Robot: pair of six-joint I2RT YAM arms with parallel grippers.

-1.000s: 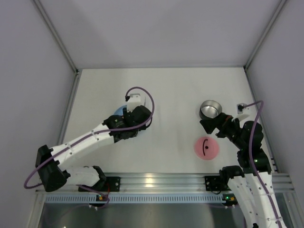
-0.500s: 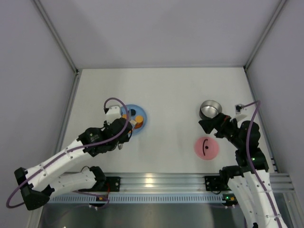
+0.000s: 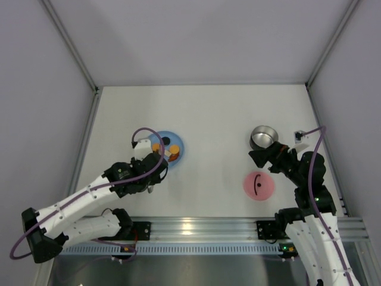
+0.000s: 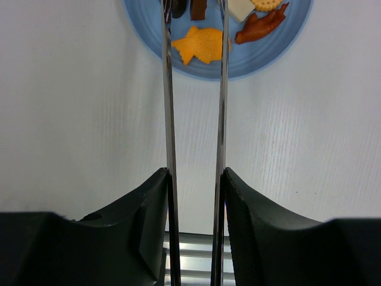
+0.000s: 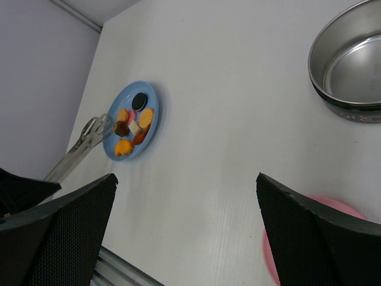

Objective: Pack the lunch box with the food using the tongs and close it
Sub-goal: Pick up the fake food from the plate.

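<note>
My left gripper is shut on the tongs, whose two slim silver arms run forward between its fingers. The tong tips reach over the blue plate by a brown piece of food, the arms passing either side of an orange fish-shaped piece. Other food pieces lie on the plate. The steel lunch box stands empty at the right, its pink lid flat on the table nearer me. My right gripper hovers open between lunch box and lid, holding nothing.
Grey walls close in the white table on the left, far and right sides. An aluminium rail runs along the near edge by the arm bases. Bare table lies between the plate and the lunch box.
My left arm has drawn back toward the near left, uncovering the plate, with the tongs still pointing at it and pinched a little tighter. The right arm has hardly moved.
</note>
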